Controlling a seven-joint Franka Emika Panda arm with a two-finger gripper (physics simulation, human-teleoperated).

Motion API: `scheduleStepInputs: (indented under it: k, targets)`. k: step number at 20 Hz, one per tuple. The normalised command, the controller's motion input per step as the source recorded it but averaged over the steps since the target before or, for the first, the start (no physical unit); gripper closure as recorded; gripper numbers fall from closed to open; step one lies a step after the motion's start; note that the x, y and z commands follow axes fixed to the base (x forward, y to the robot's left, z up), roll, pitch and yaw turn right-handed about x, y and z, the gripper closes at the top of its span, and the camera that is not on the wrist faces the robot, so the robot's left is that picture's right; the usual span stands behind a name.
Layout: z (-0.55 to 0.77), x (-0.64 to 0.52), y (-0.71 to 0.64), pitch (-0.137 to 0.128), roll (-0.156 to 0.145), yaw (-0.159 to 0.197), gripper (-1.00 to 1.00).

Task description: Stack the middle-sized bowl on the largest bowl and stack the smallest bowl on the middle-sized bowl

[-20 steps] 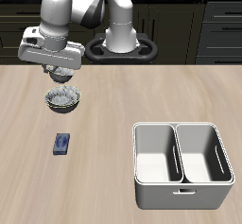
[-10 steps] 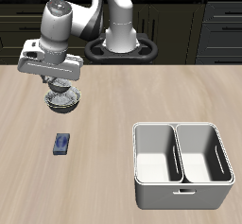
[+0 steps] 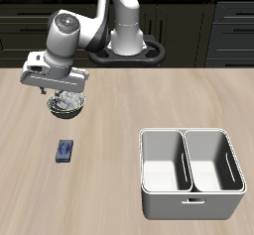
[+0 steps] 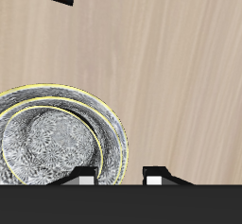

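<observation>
Light wood counter [image 3: 129, 130], dark cabinets [image 3: 198, 31] behind; open claw [image 3: 62, 92] half hides the stacked bowls [image 4: 59, 138].

My glossy white rounded arm [image 3: 99, 16] shows dark joint seams, black base ring, pale boxy gripper [image 3: 57, 79], white-tipped fingers [image 4: 86, 179].

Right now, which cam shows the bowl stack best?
Wrist view. It looks straight down into the nested bowls, so the separate rims read clearly, one inside another. The exterior view shows only part of the stack on the table, with the gripper covering its far side.
</observation>
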Motion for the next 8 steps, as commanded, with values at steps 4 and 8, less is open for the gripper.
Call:
scheduleStepInputs:
  k: [4, 8]
  targets:
    - [0.1, -0.06, 0.1, -0.007, 0.029, 0.009, -1.0]
    - [0.48, -0.25, 0.29, -0.074, 0.044, -0.012, -1.0]
